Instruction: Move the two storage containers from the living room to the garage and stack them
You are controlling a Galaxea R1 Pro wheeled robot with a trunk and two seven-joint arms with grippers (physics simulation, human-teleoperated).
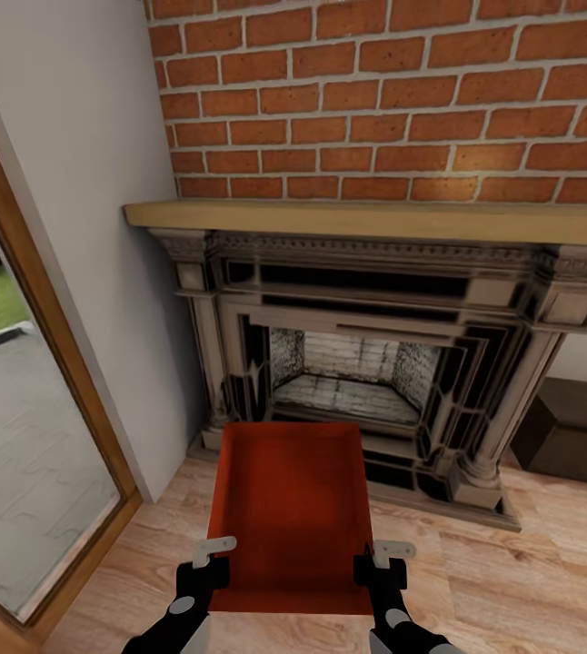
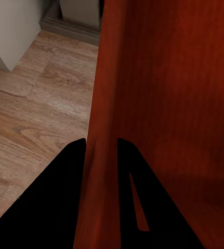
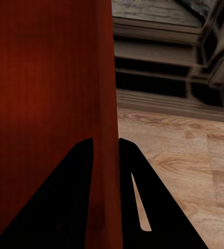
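Observation:
An orange-red storage container (image 1: 289,513) hangs above the light wood-plank floor of the living room, in front of the brick fireplace (image 1: 357,363). My left gripper (image 1: 210,561) is shut on its left wall, and my right gripper (image 1: 380,565) is shut on its right wall. In the left wrist view the thin container wall (image 2: 102,155) runs between the two dark fingers (image 2: 65,176). In the right wrist view the other container wall (image 3: 105,129) sits pinched between the fingers (image 3: 135,176). Only one container is in sight.
A glass door with a wooden frame (image 1: 57,363) stands at the left, next to a white wall (image 1: 94,227). A low dark bench (image 1: 575,427) sits at the right of the fireplace. Wood-plank floor (image 1: 521,581) lies open at the right.

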